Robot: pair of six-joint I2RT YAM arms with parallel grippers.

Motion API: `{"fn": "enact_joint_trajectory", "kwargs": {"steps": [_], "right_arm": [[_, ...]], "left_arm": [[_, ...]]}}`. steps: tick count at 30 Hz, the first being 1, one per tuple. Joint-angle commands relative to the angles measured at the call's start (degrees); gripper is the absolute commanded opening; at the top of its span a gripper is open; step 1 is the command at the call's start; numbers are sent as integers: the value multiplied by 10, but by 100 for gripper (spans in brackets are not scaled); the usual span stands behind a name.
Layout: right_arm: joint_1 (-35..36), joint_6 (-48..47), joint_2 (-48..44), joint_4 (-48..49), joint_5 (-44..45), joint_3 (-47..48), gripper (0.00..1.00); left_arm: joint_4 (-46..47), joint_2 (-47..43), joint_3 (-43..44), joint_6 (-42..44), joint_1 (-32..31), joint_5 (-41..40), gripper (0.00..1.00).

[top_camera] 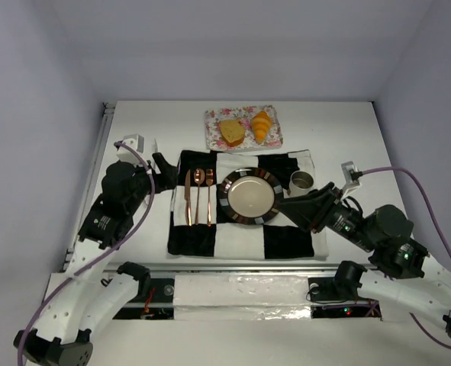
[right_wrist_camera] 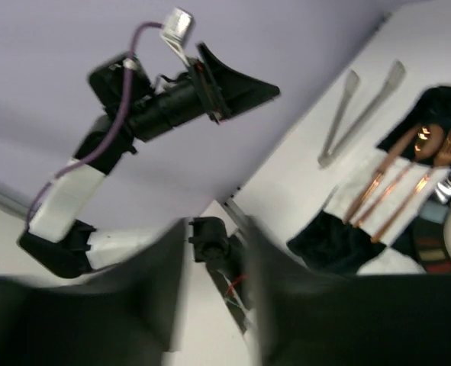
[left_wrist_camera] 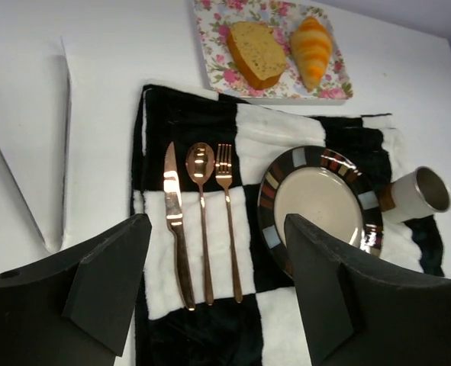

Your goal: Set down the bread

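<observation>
Since both pieces look like moulded toy food, I judge them light, stiff and fairly slick, so a pinch across the middle should hold better than one at an end. The bread slice (top_camera: pixel 232 132) lies on the nine o'clock half of the floral tray (top_camera: pixel 212 117), with the croissant (top_camera: pixel 262 126) just beside it on the three o'clock half. The tray sits at twelve o'clock from the striped plate (top_camera: pixel 249 195). The slice's flat crust sides offer the surest grip. The croissant tapers, so its thick ribbed belly is the place to take.

The left gripper (left_wrist_camera: pixel 217 229) is spread wide and holds nothing, hanging over the bare table just left of the checked cloth (left_wrist_camera: pixel 156 114). The right gripper (top_camera: pixel 286 203) points at the plate's three o'clock rim below the cup (top_camera: pixel 301 181). Its own view is blurred, but its jaws stand partly open. Nothing shows between them.
</observation>
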Motion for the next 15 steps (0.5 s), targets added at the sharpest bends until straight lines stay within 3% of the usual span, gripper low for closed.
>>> {"fn": "enact_joint_trajectory", "kwargs": {"steps": [1, 2, 5, 6, 9, 11, 13, 15], "right_arm": [[-1, -12, -18, -51, 41, -24, 30], [-1, -11, -22, -51, 41, -24, 21], [-1, -11, -35, -54, 55, -31, 0], [-1, -9, -37, -49, 57, -34, 0], [-1, -4, -42, -33, 55, -47, 0], [-1, 5, -42, -24, 58, -59, 0], [-1, 15, -41, -11, 59, -68, 0], [-1, 21, -41, -5, 61, -81, 0]], "left_arm": [[38, 17, 20, 24, -2, -33, 68], [40, 25, 22, 25, -2, -43, 68], [54, 64, 24, 56, -2, -71, 55], [54, 77, 27, 63, -2, -85, 37], [71, 120, 28, 73, -2, -136, 4], [88, 165, 33, 79, 4, -158, 2], [88, 207, 43, 81, 19, -171, 8], [84, 268, 55, 79, 40, -170, 28]]}}
